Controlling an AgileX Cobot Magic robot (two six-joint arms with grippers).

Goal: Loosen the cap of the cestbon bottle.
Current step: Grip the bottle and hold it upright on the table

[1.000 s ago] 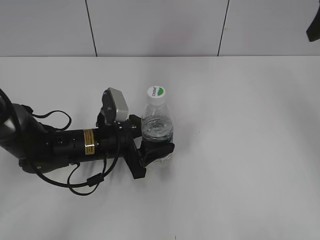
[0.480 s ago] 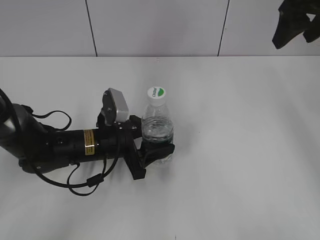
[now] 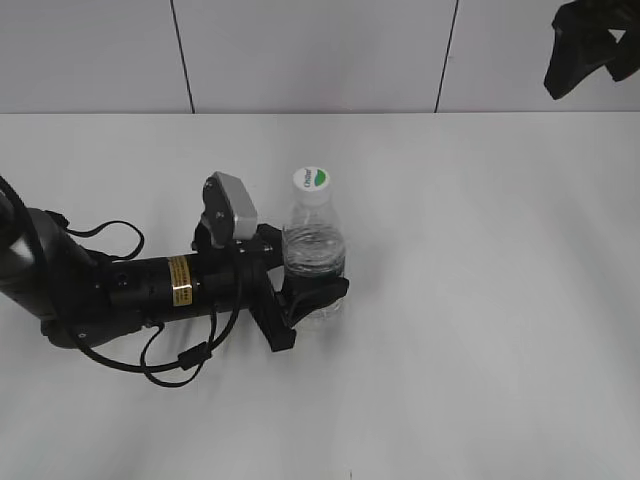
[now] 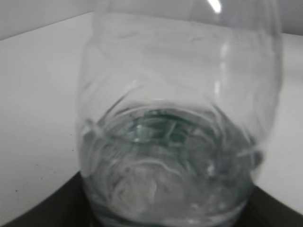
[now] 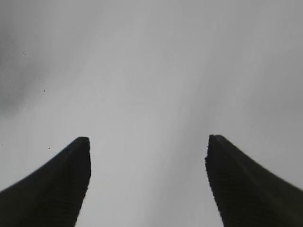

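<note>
The cestbon bottle stands upright near the middle of the white table, clear with water inside. Its white cap with a green mark sits on top. My left gripper reaches in from the left and is shut on the bottle's lower body, one finger behind it and one in front. In the left wrist view the bottle fills the frame, and the dark fingers show only at the bottom corners. My right gripper hangs high at the back right, far from the cap. Its jaws are open and empty.
The white table extends to the right and in front of the bottle. A pale panelled wall runs along the back. The left arm's black body and cables lie low across the left side of the table.
The right gripper has moved further into view at the top right. The left gripper and the bottle have shifted slightly; the grip is unchanged.
</note>
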